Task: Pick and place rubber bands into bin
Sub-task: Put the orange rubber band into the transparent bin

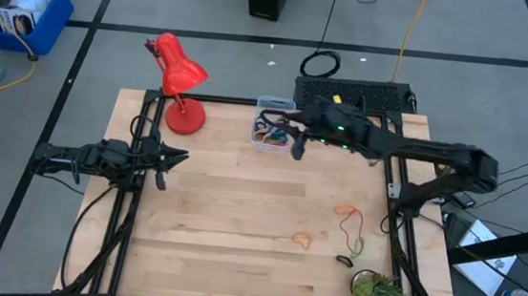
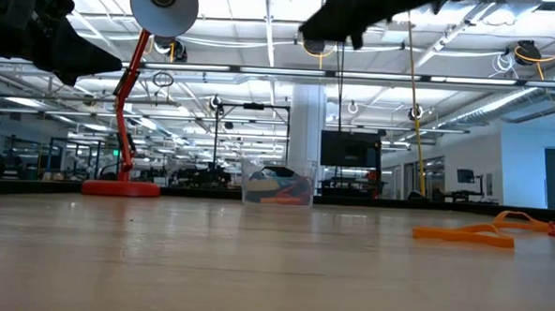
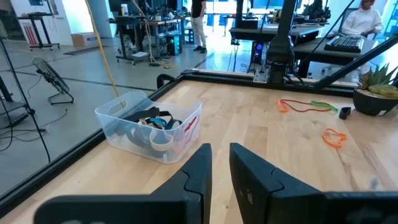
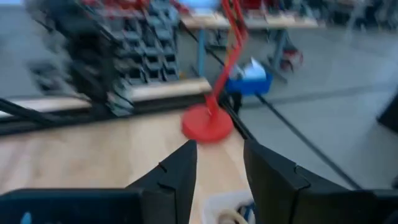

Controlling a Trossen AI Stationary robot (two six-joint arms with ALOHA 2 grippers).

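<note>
The bin (image 1: 272, 122) is a small clear plastic box with rounded corners, standing upright at the far edge of the table near the middle. Inside it lies a tangle of rubber bands (image 3: 157, 120), black, blue, white and red among them. Out on the bare wood toward the right side, well apart from the bin, more loops lie flat: an orange band (image 1: 302, 239), an orange, a red and a green one (image 1: 351, 225) touching end to end, and a small dark one (image 1: 343, 260) nearest the front.
</note>
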